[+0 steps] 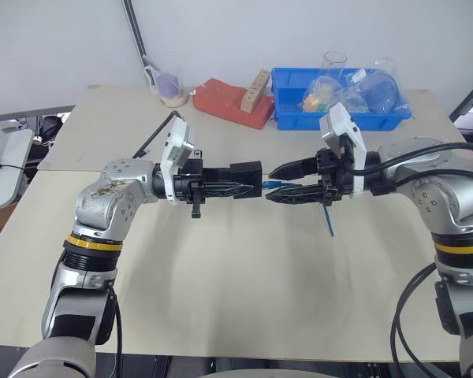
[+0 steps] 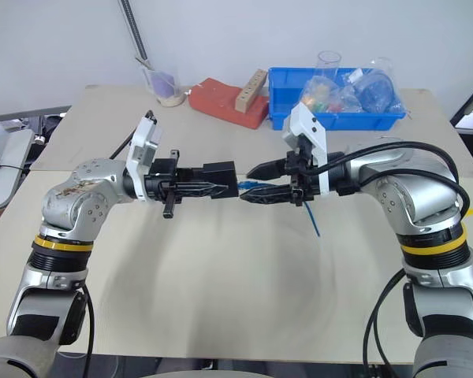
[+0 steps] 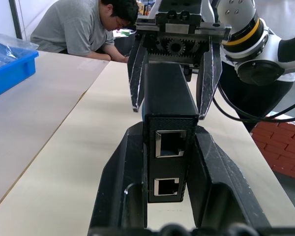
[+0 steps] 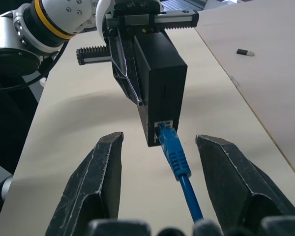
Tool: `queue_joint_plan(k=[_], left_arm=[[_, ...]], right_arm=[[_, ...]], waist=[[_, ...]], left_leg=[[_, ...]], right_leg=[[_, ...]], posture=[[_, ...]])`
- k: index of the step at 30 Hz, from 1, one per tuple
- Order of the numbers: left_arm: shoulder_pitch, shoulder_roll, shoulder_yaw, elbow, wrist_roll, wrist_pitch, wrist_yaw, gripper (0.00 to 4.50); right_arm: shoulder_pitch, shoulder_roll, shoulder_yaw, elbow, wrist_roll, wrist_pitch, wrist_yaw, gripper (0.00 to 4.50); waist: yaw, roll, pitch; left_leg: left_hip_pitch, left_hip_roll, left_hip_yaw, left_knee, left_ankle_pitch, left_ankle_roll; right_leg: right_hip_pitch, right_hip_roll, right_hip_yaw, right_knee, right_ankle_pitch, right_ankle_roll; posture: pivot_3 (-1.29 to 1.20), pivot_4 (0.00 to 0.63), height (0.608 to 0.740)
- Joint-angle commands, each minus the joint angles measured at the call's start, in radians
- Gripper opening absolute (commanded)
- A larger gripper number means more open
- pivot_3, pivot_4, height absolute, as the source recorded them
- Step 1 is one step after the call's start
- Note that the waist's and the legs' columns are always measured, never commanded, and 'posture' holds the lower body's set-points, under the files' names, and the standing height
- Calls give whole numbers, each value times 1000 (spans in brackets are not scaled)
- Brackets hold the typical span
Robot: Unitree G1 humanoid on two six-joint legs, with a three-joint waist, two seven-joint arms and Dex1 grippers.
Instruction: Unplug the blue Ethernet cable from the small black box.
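Status: unplugging is not done. Over the middle of the table (image 1: 221, 299), clear of its surface, my left gripper (image 1: 252, 187) is pressed together on the box (image 1: 246, 172) and holds it level, port end toward my right arm. My right gripper (image 1: 271, 185) faces it with fingers spread, one on each side of the plug, touching neither the plug nor the cord as far as I can tell. The cable (image 4: 174, 147) sits with its plug in the lower port of the box's end face. The rest of the cord runs back between my right fingers and hangs loose below that hand.

Done, by my reading: box lifted and steadied, right hand lined up on the plug. Left: close on the plug, likely press its latch, draw it straight out.

Count, big to small:
- person (image 3: 78, 29) past the right side: one
- bin (image 1: 299, 110), far edge toward the right corner: one
- red block (image 1: 229, 102), far edge: one
- grippers: two
- wood block (image 1: 255, 90) on the red one: one
- cup (image 1: 169, 87), far edge: one
- box: one
- cable: one
- empty ports on the box's other end: two
- chip (image 4: 243, 52) on the table: one
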Motion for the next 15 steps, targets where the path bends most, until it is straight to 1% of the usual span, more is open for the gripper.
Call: queue_joint_plan(k=[1, 7, 12, 13, 15], left_arm=[[-22, 1, 9, -41, -6, -22, -6, 558], [-14, -2, 5, -54, -6, -18, -4, 558], [-3, 1, -3, -70, 0, -17, -14, 558], [-3, 1, -1, -73, -3, -12, -12, 558], [-3, 0, -1, -79, -4, -9, -13, 558]], right_arm=[[-10, 5, -14, -8, 0, -16, 11, 2652], [-13, 10, -10, -5, 2, -7, 27, 2652], [-19, 14, -3, 5, -2, -8, 41, 1169], [-21, 15, -2, 7, -2, -8, 43, 688], [-22, 17, -2, 10, -2, -7, 48, 185]], waist=[[-1, 0, 0], [0, 0, 0], [0, 0, 0], [0, 0, 0], [-1, 0, 0]], left_leg=[[0, 0, 0, 0, 0, 0], [0, 0, 0, 0, 0, 0], [0, 0, 0, 0, 0, 0], [0, 0, 0, 0, 0, 0], [0, 0, 0, 0, 0, 0]], right_leg=[[0, 0, 0, 0, 0, 0], [0, 0, 0, 0, 0, 0], [0, 0, 0, 0, 0, 0], [0, 0, 0, 0, 0, 0], [0, 0, 0, 0, 0, 0]], posture=[[0, 150, 740], [0, 150, 740], [0, 150, 740], [0, 150, 740], [0, 150, 740]])
